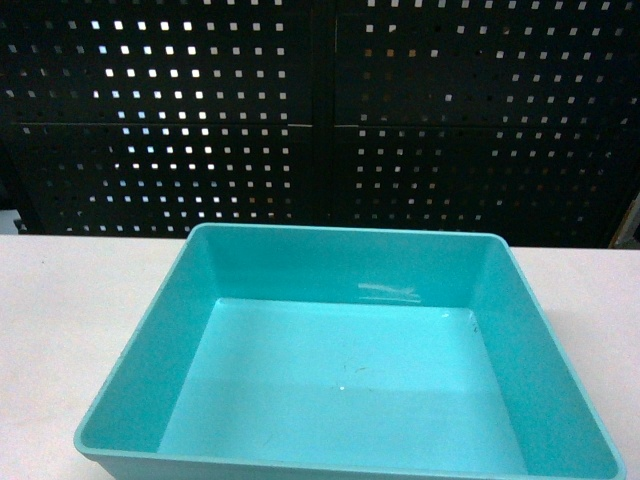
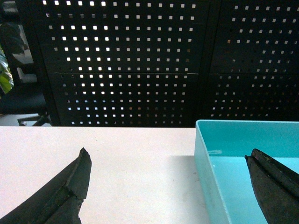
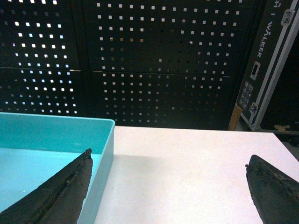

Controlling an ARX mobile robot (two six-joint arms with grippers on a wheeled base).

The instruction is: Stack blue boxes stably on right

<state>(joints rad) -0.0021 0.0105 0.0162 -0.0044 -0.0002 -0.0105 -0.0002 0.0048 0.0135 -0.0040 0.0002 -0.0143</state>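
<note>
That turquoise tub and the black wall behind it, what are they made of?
The turquoise tub looks like smooth moulded plastic: glossy highlights, rounded corners, uniform colour. The black perforated panel looks like painted sheet metal, judging by its regular square punched holes, though I can't be sure.

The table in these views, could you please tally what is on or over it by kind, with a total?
Light-turquoise tub: 1
Grippers, both open: 2, left gripper and right gripper
Royal-blue tub: 0 in view
Total: 3
</note>
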